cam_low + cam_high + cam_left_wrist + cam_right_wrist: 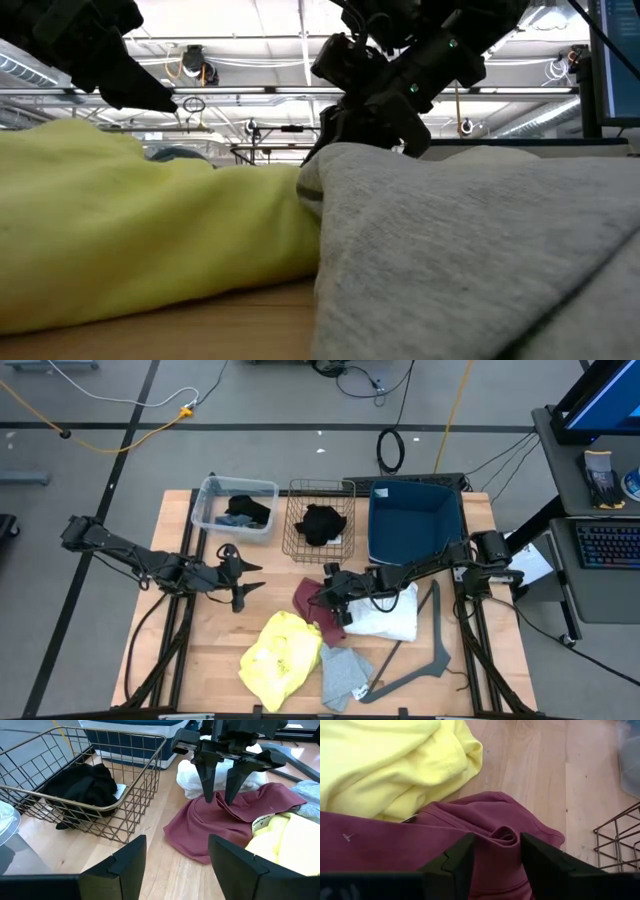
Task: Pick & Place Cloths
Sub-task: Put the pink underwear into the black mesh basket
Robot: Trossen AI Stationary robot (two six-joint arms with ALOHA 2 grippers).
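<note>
Maroon cloth (485, 837) bunches between the right gripper (223, 795) fingers, not yet pinched. Left gripper (243, 580) hovers spread over bare table (200, 660)

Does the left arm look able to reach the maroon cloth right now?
Probably not cleanly: the right gripper is down on the maroon cloth, a fold between its fingers. The left gripper is open over bare wood beside it, with nothing else between.

Seven cloths are showing: one yellow (281, 646), one maroon (310, 600), one white (392, 615), one grey (345, 672), two black (320, 523), one blue-grey. Three containers sit at the back, one hanger bar (425, 660), two arms.
</note>
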